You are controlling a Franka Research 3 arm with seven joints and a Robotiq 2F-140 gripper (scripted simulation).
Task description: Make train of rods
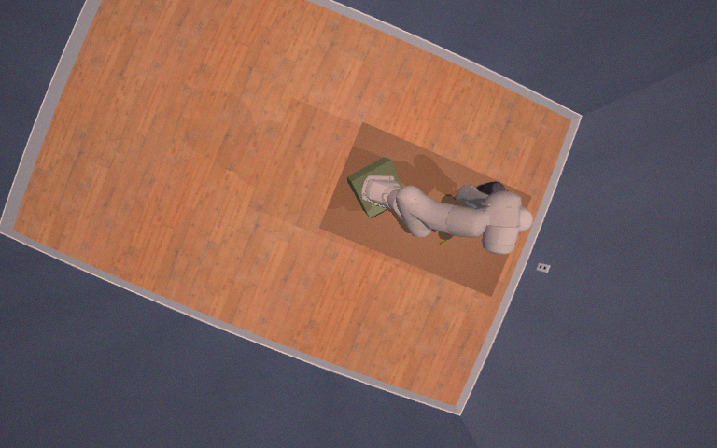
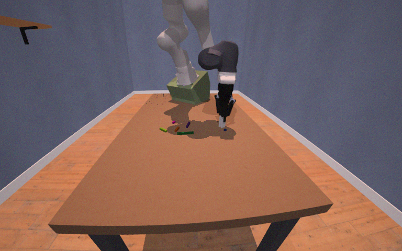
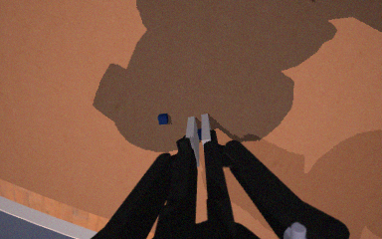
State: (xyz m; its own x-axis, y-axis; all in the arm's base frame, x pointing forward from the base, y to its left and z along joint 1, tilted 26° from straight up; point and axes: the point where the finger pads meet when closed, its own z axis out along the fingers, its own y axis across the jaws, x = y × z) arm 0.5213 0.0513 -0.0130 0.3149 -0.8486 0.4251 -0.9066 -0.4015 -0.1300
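Observation:
My gripper points down at the table's right part in the exterior view. Its fingers are nearly together on a small blue rod, seen in the narrow gap between them. A second blue rod lies just beside the fingers. The green rod lies left of the gripper in the exterior view. Near it lie an orange rod, a purple rod, a magenta rod and a lime rod. The arm hides most rods in the top view.
The brown table carries the rods and the arm's green base. The arm's shadow lies around the fingers and over several rods. Small dark specks show at the table's far left in the exterior view.

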